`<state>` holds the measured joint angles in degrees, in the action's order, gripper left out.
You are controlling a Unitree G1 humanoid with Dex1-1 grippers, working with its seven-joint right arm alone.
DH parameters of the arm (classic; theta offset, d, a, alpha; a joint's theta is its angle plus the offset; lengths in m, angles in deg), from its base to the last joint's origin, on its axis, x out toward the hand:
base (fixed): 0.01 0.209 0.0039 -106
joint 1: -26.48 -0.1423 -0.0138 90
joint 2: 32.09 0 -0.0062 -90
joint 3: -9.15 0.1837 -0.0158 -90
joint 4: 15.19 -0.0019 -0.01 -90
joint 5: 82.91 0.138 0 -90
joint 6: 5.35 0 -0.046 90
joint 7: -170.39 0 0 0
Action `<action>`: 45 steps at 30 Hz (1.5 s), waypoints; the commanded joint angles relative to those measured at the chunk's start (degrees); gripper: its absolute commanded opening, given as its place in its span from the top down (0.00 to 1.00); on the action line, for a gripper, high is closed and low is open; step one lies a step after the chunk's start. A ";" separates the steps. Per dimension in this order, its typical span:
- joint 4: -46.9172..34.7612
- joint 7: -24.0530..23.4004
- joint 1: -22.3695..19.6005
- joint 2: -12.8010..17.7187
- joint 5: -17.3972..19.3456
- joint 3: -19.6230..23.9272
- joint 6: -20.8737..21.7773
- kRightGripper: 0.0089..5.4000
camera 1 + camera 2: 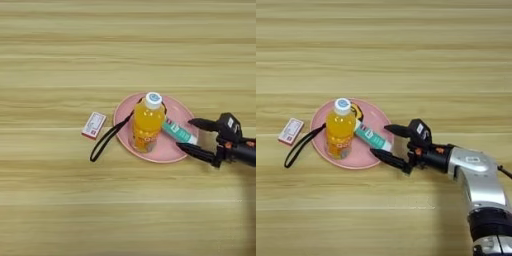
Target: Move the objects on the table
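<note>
End effector (387, 142) is sitting fingers wide at the pink plate's (175, 107) right rim, straddling the tube (178, 132) end lying on it beside the upright bottle (147, 122) — risk: closing off-centre is likely tipping the bottle — strap (105, 141) trailing left.

Light-brown wood-grain table (125, 45) filling the view, horizontal planks, soft even light, pale seams

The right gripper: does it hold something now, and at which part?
Nothing is held. The right gripper is open, its two black fingers spread around the right end of the white-and-green tube lying on the pink round plate.
</note>
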<state>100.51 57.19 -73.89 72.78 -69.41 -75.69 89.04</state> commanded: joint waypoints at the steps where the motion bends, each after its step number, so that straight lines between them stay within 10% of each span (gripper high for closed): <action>1: -6.01 -1.68 -4.22 2.78 2.15 2.18 -1.14 0.08; 45: -32.64 -4.85 -1.66 0.28 9.81 0.57 -13.45 0.00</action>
<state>70.27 54.54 -73.06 72.06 -59.35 -75.49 75.00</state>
